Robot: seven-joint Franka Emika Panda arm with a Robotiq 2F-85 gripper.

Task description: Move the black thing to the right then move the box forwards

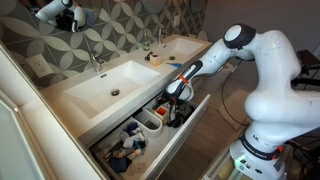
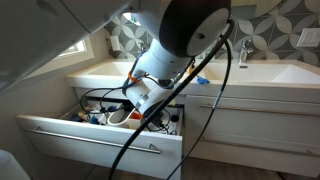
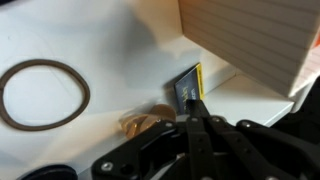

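You are working inside the open drawer under the double-sink vanity, so the arm has to bend down over the drawer's front to reach in. In an exterior view its body and the cable hide much of the drawer's inside.

In the wrist view the striped box fills the upper right, standing on the white drawer floor. It stands close behind the black thing, which seems to lean at its foot, so there is little room on that side. The black thing comes first, probably so the box has a free path afterwards.

The gripper sits low, just at the near edge of the black thing. Its jaws look pressed together, which suits a sideways push better than a pinch. I cannot tell whether they touch it yet.

A hair-tie ring lies well apart on the other side, and a small gold object sits beside the fingers. The drawer's far end is full of clutter and white cups.
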